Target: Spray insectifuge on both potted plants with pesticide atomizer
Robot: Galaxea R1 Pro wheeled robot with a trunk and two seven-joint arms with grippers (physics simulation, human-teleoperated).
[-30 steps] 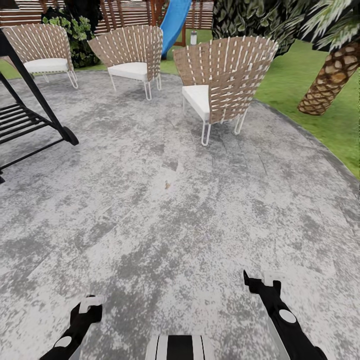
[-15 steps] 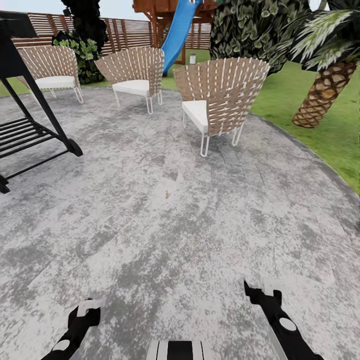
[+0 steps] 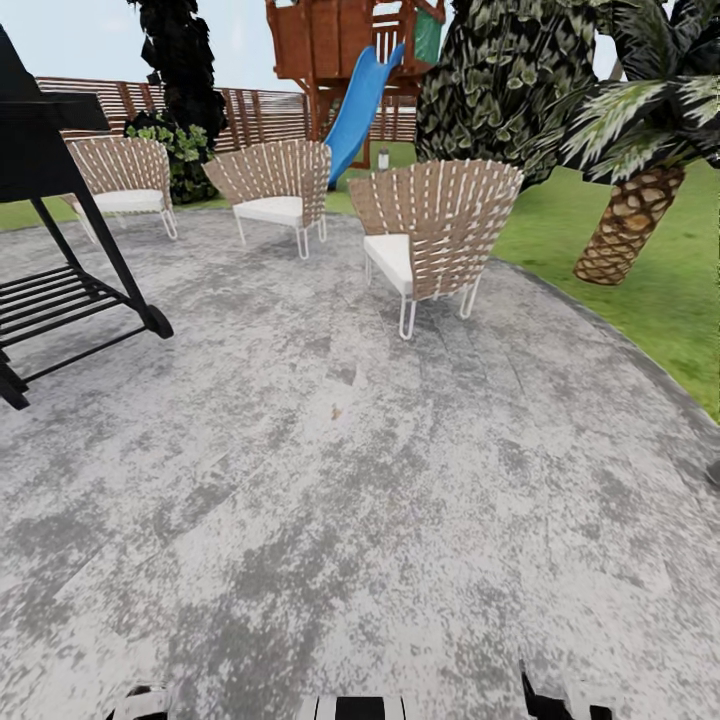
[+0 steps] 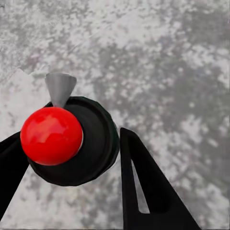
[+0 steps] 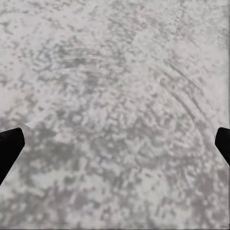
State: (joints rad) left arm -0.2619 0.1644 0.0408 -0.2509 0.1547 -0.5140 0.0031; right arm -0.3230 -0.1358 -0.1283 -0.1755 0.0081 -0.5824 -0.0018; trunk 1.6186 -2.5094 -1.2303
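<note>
Change — head view has tilted up since a second ago: sky and play tower now show, the arms have dropped to its bottom edge; robot judged to be scanning for the potted plants. Pesticide atomizer [image 4: 64, 143]: one, red knob and grey nozzle, clamped between the left gripper [image 4: 72, 184] fingers. Right gripper [image 5: 115, 143]: spread wide, empty, over the patio [image 3: 330, 500]. Wicker chairs [image 3: 435, 235]: three. Palm [image 3: 630, 220]: one. Slide [image 3: 358, 105]: one

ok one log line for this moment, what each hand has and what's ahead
left hand: shut on atomizer | right hand: open, over patio | ahead: wicker chairs, potted plants unseen
</note>
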